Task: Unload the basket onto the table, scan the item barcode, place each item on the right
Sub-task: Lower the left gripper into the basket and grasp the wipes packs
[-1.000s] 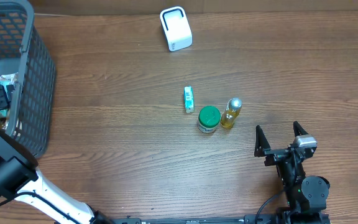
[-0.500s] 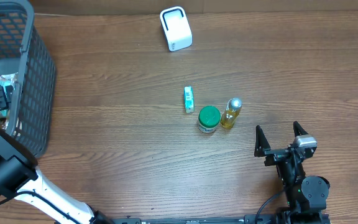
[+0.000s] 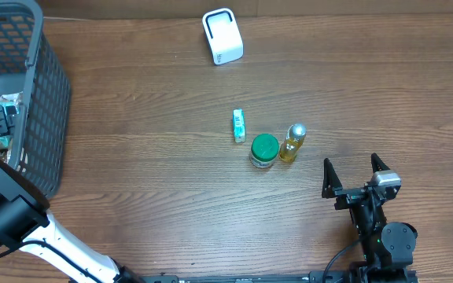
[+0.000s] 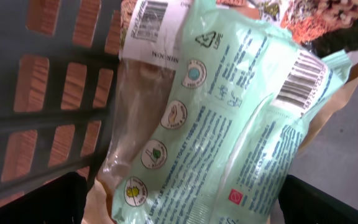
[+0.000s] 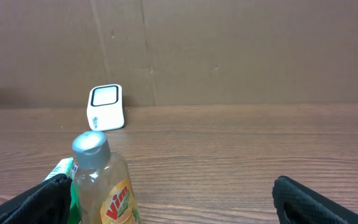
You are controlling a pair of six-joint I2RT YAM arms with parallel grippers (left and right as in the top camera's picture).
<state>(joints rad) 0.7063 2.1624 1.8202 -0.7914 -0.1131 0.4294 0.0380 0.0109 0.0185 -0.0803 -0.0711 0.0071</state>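
1. You hold nothing; the left gripper (image 4: 179,208) stands spread over the mint-green packet (image 4: 229,124), which lies inside the basket (image 3: 49,94) at nine o'clock; the right gripper (image 3: 352,174) stands spread and idle at five o'clock.
2. Progress, in my judgement: early; the packet is not yet lifted; the scanner (image 3: 222,36) at twelve o'clock is unapproached.
3. Writing: the packet's barcode (image 4: 300,78) faces the camera; the bottle (image 5: 104,183) reads "Vim"; other print is illegible.

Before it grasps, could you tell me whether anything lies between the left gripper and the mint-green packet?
Nothing visible does: the mint-green packet lies uncovered directly in front of the open left gripper, beside the basket wall.
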